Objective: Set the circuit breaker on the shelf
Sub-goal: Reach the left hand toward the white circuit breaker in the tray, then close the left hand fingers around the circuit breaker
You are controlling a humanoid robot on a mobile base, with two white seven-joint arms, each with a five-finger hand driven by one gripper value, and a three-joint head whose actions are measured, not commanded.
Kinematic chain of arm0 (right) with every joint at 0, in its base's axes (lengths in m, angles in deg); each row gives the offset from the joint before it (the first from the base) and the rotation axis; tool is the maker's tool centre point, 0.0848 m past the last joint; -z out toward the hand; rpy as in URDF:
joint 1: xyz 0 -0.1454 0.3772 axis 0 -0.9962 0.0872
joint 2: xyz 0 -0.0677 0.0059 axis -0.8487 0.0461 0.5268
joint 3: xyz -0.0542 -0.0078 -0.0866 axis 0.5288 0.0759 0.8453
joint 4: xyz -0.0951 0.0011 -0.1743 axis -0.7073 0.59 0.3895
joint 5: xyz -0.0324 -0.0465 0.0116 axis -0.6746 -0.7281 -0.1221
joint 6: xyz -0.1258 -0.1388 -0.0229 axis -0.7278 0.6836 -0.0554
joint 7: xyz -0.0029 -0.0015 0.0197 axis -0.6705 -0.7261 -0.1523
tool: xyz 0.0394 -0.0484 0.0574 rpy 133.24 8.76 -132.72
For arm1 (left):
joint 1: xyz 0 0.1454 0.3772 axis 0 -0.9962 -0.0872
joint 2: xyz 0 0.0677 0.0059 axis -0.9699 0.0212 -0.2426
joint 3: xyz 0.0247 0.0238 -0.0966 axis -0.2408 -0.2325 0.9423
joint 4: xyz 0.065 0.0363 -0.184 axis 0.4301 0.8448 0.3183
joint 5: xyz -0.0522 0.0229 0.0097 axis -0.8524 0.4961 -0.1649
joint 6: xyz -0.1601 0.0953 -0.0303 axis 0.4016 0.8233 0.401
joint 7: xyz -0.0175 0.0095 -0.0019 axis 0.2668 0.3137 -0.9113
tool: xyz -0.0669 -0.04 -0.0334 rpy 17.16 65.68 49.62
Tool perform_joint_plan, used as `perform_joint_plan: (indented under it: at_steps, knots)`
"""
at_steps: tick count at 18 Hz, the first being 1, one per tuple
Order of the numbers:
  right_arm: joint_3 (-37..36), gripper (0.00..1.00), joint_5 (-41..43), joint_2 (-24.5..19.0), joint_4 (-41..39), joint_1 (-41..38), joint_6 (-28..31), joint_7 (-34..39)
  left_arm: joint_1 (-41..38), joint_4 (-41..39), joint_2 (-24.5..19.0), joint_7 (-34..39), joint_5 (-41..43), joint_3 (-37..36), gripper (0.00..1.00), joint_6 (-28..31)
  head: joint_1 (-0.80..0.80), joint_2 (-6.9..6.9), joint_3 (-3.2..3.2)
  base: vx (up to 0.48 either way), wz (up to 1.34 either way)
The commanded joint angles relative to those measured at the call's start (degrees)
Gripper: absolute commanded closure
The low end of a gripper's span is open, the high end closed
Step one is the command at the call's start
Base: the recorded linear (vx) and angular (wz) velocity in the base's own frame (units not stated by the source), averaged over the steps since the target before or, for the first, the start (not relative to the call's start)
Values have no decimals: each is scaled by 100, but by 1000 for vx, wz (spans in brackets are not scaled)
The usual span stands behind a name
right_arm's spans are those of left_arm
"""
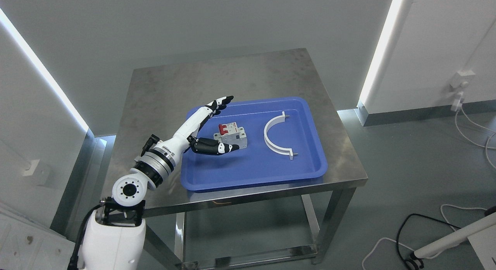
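Observation:
A grey circuit breaker [231, 136] with a red switch lies in the left half of a blue tray [255, 173] on a steel table [162, 88]. My left hand [226, 124] reaches in from the lower left and hovers over the tray's left side. Its fingers [219, 103] are stretched out above and behind the breaker, and its thumb [217, 147] lies just in front of it. The hand is open and brackets the breaker without closing on it. Whether the thumb touches the breaker I cannot tell.
A white half-ring clamp [277, 135] lies in the tray to the right of the breaker. Cables [407, 231] and a white pole lie on the floor at the lower right. Walls with light strips stand to both sides.

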Motion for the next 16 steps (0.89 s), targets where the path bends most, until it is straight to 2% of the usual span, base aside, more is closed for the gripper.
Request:
perform_joint_plan:
  at_steps: [1, 4, 6, 16]
  knots:
    - [0, 0, 6, 100, 0, -88, 239, -1, 493, 403, -290, -265, 783, -608, 7, 291, 0, 0, 0, 0, 0]
    - [0, 0, 6, 100, 0, -88, 239, -1, 511, 624, -193, -300, 1382, -600, 11, 291, 0, 0, 0, 0, 0]
    - [0, 0, 6, 100, -9, -88, 239, -1, 485, 607, -176, -318, 1392, -591, 19, 291, 0, 0, 0, 4, -13]
    - [0, 0, 6, 100, 0, -88, 239, -1, 458, 624, -211, -309, 1453, -495, 40, 282, 0, 1, 0, 1, -3]
